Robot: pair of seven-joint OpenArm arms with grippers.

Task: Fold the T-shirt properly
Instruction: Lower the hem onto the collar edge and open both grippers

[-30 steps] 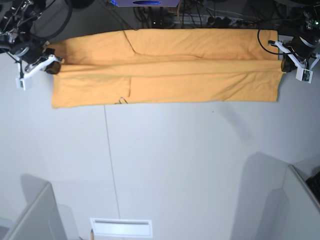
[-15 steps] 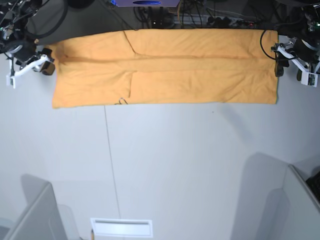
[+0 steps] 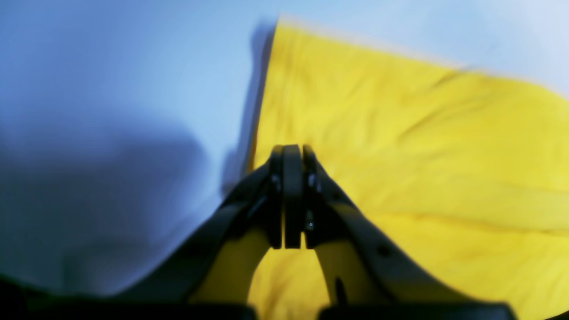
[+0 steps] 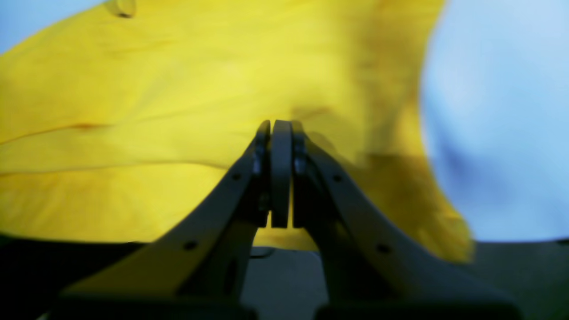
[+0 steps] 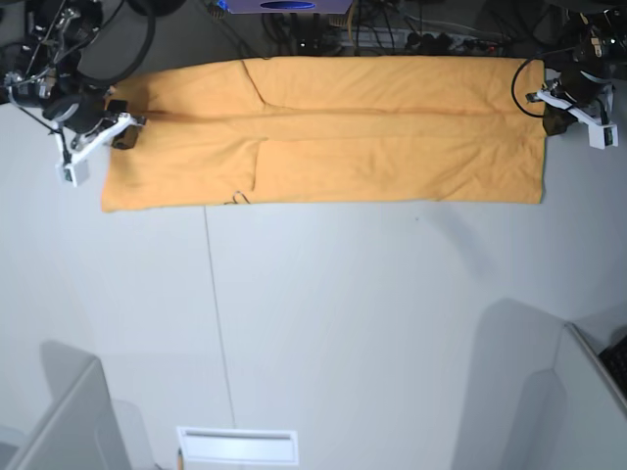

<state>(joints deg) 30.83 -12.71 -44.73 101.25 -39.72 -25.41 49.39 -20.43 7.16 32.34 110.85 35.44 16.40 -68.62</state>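
In the left wrist view, blur softens everything. The left gripper has its fingers pressed together with no cloth between them, above the T-shirt near its side edge. The pale bench shows to the left, and the bottom of the frame is lost in dark.

In the right wrist view, also blurred, the right gripper likewise has its fingers closed on nothing, over the T-shirt. Bench shows to the right.

In the base view, the T-shirt lies as a long folded band along the far edge of the bench. The right gripper sits at its end near the far left corner, and the left gripper at its end near the far right corner. Both are too small there to judge the fingers.
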